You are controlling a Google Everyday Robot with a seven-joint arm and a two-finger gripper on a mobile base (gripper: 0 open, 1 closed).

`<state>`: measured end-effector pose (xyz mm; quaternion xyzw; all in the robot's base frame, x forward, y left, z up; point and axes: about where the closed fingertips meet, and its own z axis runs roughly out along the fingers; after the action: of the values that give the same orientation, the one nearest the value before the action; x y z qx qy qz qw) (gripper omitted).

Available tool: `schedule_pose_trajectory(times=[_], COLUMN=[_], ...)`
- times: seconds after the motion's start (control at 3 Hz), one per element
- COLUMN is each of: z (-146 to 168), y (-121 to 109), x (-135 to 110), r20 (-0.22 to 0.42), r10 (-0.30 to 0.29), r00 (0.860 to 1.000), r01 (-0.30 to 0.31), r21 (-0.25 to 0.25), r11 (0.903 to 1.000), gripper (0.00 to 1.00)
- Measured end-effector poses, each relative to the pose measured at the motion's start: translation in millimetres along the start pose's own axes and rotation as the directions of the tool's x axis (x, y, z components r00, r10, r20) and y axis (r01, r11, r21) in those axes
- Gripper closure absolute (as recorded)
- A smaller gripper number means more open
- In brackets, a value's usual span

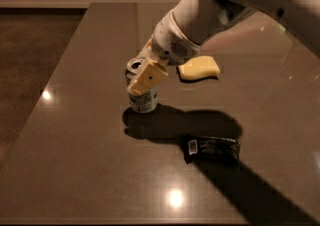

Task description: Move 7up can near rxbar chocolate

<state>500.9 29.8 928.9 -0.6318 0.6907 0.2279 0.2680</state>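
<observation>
The 7up can [143, 99] is a small silver can with a greenish-white side, upright near the middle of the dark table [80, 135]. My gripper [141, 77] is shut on the can, with one tan finger [148, 77] across its front. The rxbar chocolate [212, 148], a flat black wrapper with a small white label at its left end, lies on the table to the right of the can and nearer the camera, a short gap away.
A pale yellow wavy-edged block [199, 67] lies behind and to the right of the can. My white arm [235, 5] reaches in from the upper right. The table's left edge [55, 72] borders dark floor.
</observation>
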Motion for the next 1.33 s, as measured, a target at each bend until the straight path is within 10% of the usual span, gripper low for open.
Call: schedule_pose_trajectory(times=[0.67,1.33], z=[-31.5,-52.9], y=[3.0,2.4], x=[53.5,86.7], r20=[-0.006,0.007], r10=[0.091,0.164], r00=[0.996,0.986], r01=[-0.091,-0.164], r21=[0.054,0.108], r11=[0.9944,0.9806], gripper=[1.00,0.58])
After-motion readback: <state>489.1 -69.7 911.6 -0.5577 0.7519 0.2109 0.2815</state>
